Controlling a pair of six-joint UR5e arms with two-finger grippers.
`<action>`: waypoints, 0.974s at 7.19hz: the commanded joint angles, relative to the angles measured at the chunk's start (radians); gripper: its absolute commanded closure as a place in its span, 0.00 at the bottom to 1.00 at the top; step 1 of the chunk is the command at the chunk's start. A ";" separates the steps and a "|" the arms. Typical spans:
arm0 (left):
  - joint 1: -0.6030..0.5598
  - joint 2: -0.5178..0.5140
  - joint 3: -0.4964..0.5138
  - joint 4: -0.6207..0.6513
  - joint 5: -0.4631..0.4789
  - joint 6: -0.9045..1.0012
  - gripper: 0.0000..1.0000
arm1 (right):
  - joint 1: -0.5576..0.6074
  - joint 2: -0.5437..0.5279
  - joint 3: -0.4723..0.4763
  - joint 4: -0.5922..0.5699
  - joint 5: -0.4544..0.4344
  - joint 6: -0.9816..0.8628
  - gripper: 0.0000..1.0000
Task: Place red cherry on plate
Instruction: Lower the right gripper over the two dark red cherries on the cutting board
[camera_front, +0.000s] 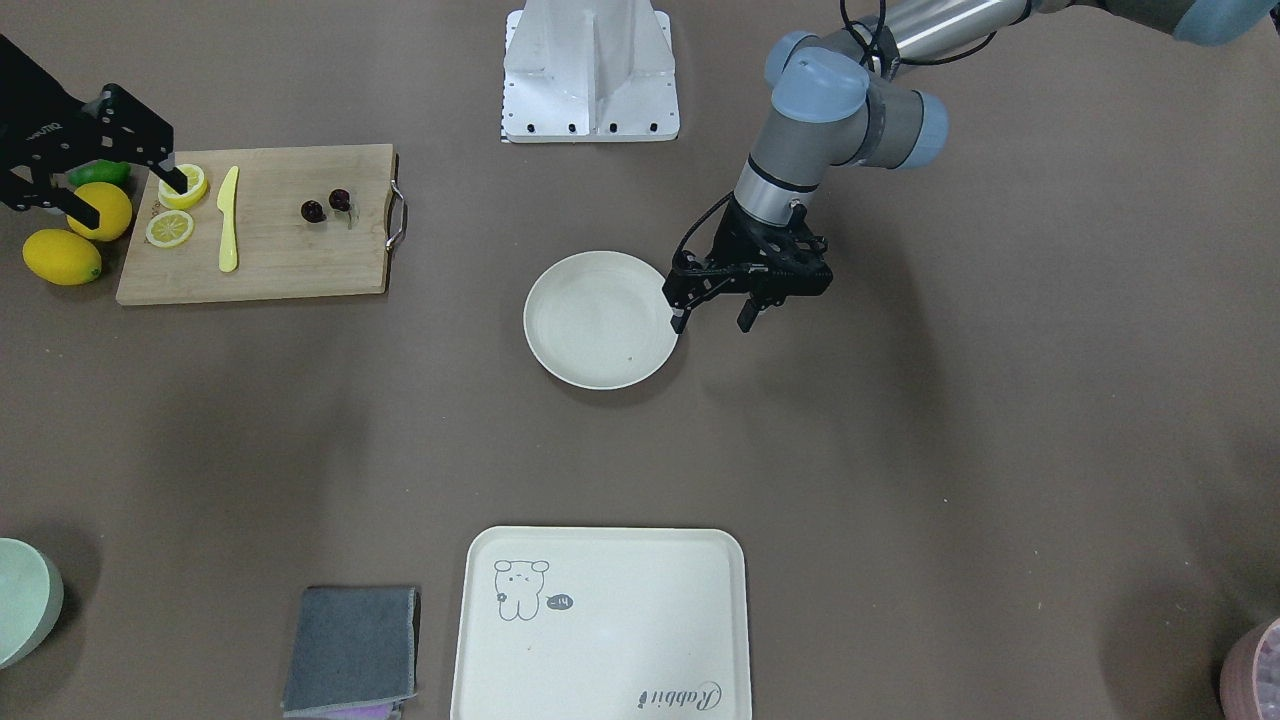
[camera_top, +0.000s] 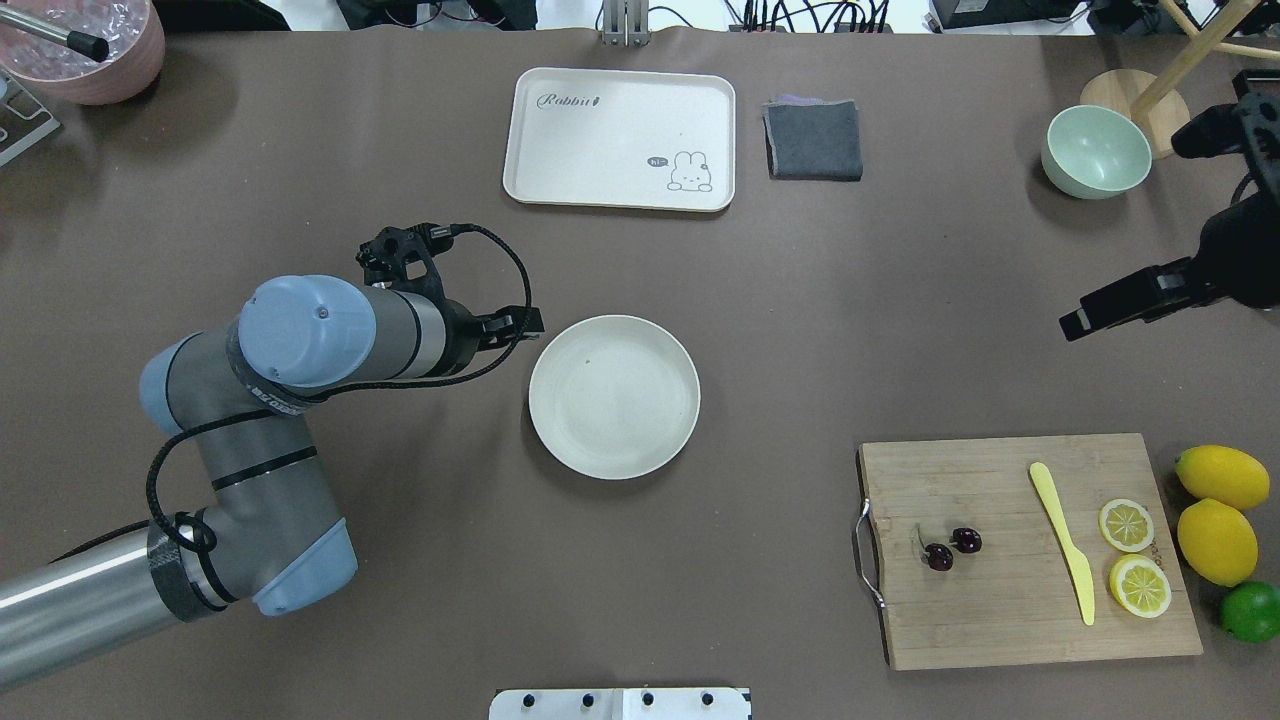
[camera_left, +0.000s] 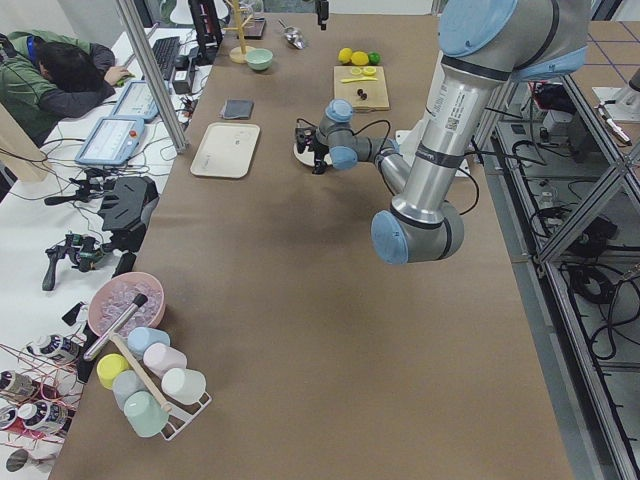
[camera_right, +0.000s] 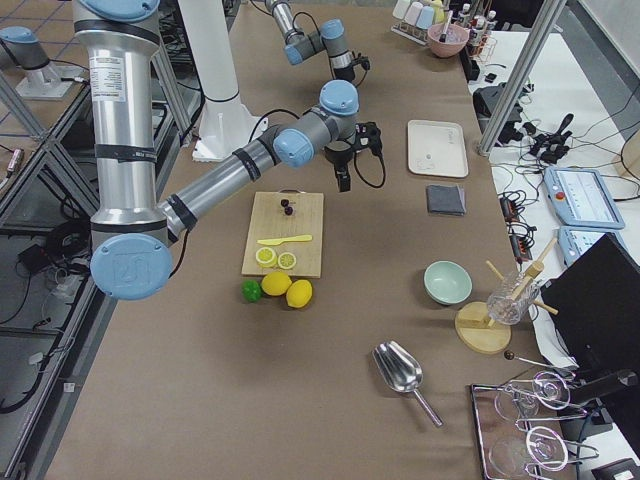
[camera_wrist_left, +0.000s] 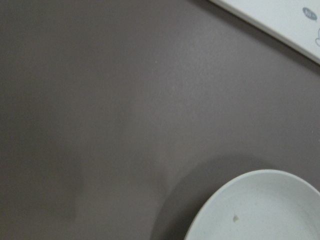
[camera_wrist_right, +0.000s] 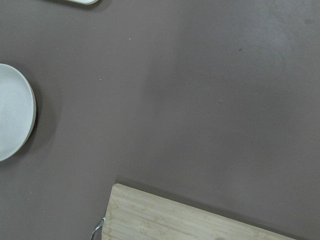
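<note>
Red cherry (camera_top: 950, 548): we find it on the wooden board (camera_top: 1000, 620), well apart from the plate (camera_top: 600, 425).
Right gripper (camera_front: 133, 200): released, empty, nearer; cherry lies plate-ward of it.
Left gripper (camera_front: 712, 318): released, empty, beside plate.

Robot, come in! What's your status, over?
Left pincer open, empty, beside plate. Right pincer open, empty, held high. Red cherry on cutting board, not yet on plate. Nothing lying between board and plate.

The left arm (camera_front: 815, 105) bends at the elbow. The left gripper (camera_front: 712, 318) points down, fingers (camera_front: 679, 320) apart. The right gripper (camera_front: 133, 200) hangs up high, fingers wide apart.
</note>
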 joint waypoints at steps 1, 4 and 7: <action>-0.032 0.007 0.001 0.000 0.003 0.047 0.03 | -0.205 -0.076 0.002 0.176 -0.185 0.003 0.00; -0.056 0.006 0.008 0.035 0.006 0.050 0.03 | -0.472 -0.068 0.003 0.194 -0.411 0.090 0.00; -0.084 0.010 0.010 0.046 0.004 0.072 0.02 | -0.679 -0.059 -0.015 0.228 -0.581 0.282 0.00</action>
